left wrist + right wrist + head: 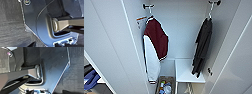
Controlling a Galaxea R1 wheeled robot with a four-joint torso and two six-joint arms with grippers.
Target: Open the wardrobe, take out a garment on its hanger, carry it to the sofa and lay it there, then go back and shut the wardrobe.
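Observation:
The wardrobe [184, 32] stands open in front of me, its two white doors swung out to either side. Inside on the right, the dark garment [202, 45] hangs long and limp from its white hanger [210, 11], which is hooked on a dark peg near the top. A maroon jacket with white sleeves [156, 42] hangs on the left from another peg. Both wrist views look past the robot's own dark plate onto dark grey floor.
The left door [109, 45] and right door [234, 57] frame the opening closely. A white shelf [186, 71] sits below the garment. A box of small items [165, 86] lies at the wardrobe's bottom. Something blue [91, 78] shows beyond the left door.

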